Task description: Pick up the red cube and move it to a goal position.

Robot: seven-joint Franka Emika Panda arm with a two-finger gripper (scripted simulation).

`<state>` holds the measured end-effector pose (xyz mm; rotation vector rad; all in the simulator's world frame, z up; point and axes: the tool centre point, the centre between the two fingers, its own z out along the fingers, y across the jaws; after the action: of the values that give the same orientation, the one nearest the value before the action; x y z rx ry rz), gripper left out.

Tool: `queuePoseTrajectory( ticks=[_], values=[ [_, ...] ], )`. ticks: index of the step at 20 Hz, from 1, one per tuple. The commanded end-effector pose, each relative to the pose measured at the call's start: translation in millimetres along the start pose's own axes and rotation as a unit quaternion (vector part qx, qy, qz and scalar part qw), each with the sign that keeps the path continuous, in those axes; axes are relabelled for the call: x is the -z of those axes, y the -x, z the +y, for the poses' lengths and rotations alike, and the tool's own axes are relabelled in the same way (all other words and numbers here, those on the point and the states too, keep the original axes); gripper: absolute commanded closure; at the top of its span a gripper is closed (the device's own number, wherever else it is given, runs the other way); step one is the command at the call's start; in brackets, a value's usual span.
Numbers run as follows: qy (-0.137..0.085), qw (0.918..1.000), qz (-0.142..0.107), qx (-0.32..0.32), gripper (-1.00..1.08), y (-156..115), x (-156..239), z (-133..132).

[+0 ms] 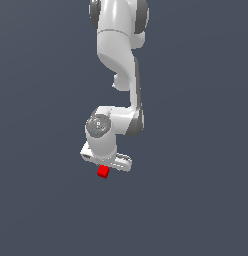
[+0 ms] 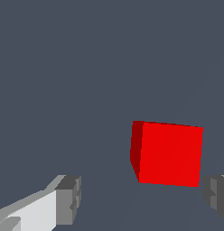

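The red cube [image 1: 103, 172] is a tiny bright red block on the dark grey floor, showing just past the edge of the white hand in the exterior view. My gripper [image 1: 107, 161] hangs right over it, and its fingers are hidden under the hand there. In the wrist view the cube [image 2: 168, 153] lies between the two grey fingertips [image 2: 68, 198], much nearer to the one at the picture's edge. The gripper [image 2: 143, 198] is open, with a wide gap on one side of the cube. I cannot tell whether the nearer finger touches the cube.
The floor [image 1: 196, 200] is a plain dark grey surface all around. The white arm [image 1: 118, 55] reaches in from the top of the exterior view. No other object shows.
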<state>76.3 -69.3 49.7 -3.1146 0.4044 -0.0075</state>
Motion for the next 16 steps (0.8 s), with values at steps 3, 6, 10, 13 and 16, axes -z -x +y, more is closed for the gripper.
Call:
queuePoseTrajectory(
  ticks=[3,6,10,13,16],
  values=[
    [0.001,0.9997,-0.002,-0.025,-0.92,-11,-19,11],
    [0.001,0.9994,-0.002,-0.034,-0.92,-16,-25,16],
    [0.001,0.9992,-0.002,-0.041,-0.92,-19,-29,19],
    [0.001,0.9991,-0.002,-0.041,1.08,-19,-30,19],
    [0.001,0.9991,-0.002,-0.041,1.08,-19,-30,19]
  ],
)
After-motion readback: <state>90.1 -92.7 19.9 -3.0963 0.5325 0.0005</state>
